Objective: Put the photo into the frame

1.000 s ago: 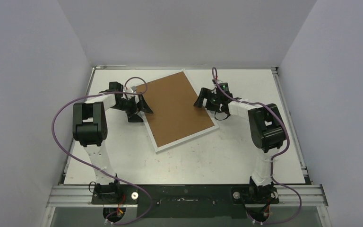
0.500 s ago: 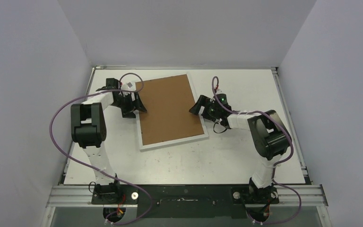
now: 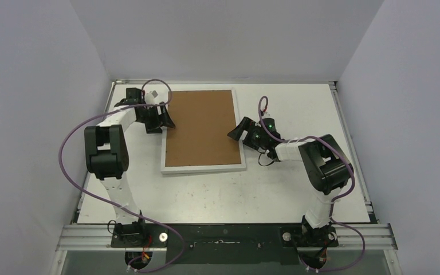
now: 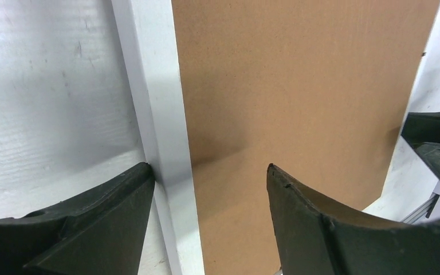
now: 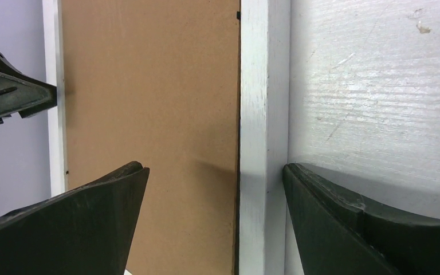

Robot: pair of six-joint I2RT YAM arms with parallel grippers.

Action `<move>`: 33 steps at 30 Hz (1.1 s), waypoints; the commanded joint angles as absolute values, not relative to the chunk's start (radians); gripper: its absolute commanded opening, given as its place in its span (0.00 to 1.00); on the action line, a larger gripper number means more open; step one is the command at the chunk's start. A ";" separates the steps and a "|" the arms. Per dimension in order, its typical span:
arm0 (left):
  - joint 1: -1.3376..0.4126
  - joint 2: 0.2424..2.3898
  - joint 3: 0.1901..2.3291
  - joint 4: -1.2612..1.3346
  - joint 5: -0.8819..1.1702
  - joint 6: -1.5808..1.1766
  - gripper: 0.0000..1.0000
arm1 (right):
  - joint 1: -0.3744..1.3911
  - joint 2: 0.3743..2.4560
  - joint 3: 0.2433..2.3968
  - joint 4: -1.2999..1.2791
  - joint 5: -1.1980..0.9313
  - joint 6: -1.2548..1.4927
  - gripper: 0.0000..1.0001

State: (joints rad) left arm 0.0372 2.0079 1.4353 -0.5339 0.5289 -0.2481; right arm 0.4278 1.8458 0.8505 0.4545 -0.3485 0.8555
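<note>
top external view is showing the frame [image 3: 203,168] lying flat on the table [image 3: 217,195], toward 12 o'clock from the two bases, with its back side up, so that the brown board [image 3: 202,127] is facing the camera inside the white rim. the left gripper [image 3: 165,123] is sitting at the 9 o'clock edge of the frame, a little toward 10 o'clock. its jaws are standing apart across the white rail: one finger is touching the outer edge down on the table and the other is hanging over the board, so nothing is being pinched. the right gripper [image 3: 236,130] is doing the mirror thing at the 3 o'clock edge, with jaws wide, one finger against the outside of the rail and one above the board. it seems to me the two arms are bracketing the frame from both sides and are turning it clockwise on the table. the photo is not showing in any view; whether it is lying under the board i cannot tell, so i am judging that the inserting is not yet confirmed.
</note>
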 commanded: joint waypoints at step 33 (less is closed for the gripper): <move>-0.172 1.806 1.577 -0.471 0.966 -0.447 0.61 | 0.509 1.997 0.720 0.859 -0.646 1.158 0.90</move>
